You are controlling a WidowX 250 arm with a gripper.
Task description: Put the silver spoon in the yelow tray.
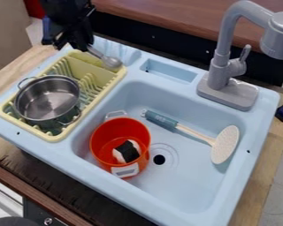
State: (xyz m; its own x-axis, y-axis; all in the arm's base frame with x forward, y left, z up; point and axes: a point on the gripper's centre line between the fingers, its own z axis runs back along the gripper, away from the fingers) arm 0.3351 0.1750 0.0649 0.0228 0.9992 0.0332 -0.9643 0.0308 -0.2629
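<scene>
Camera view puts the silver spoon [112, 62] at the upper right corner of the yellow tray [51, 138], its handle slanting up-left to meet the jaws, its bowl down-right from them, though whether they grip it or stand apart I cannot tell.
</scene>
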